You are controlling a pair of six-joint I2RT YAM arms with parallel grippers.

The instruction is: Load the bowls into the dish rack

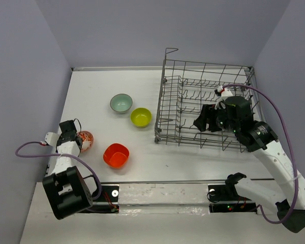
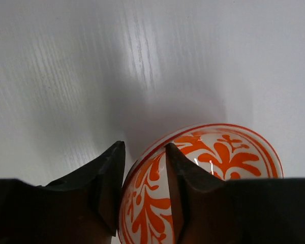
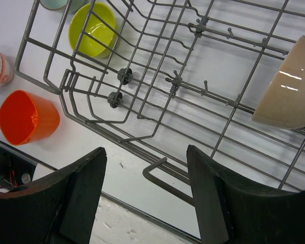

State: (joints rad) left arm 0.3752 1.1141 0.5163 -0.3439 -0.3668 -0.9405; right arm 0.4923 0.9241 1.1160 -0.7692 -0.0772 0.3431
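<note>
From the top view, the left gripper (image 1: 77,139) is at 8 o'clock on the white table (image 1: 107,81), its tips against the patterned bowl (image 1: 85,141), and the left arm reaches from its base toward 12 o'clock. The teal bowl (image 1: 121,103) and the lime bowl (image 1: 141,117) stand near the middle, and the orange-red bowl (image 1: 116,155) is at 7 o'clock from them. The dish rack (image 1: 179,86) fills the 2 o'clock part of the table. The right gripper (image 1: 206,121) hangs over the rack's near side on a bent arm. Pale lilac walls close the table on three sides. In the left wrist view, the two fingers (image 2: 109,173) stand on either side of the patterned bowl's (image 2: 218,152) rim, one outside and one inside. I cannot tell if they already pinch it. In the right wrist view, the right gripper's fingers (image 3: 81,183) are spread with nothing between them, above the rack wires (image 3: 124,75). The cream bowl (image 3: 290,81) leans inside the rack at 2 o'clock. The lime bowl (image 3: 91,28) is seen through the wires at 11 o'clock, and the orange-red bowl (image 3: 25,117) is on the table at 9 o'clock.
</note>
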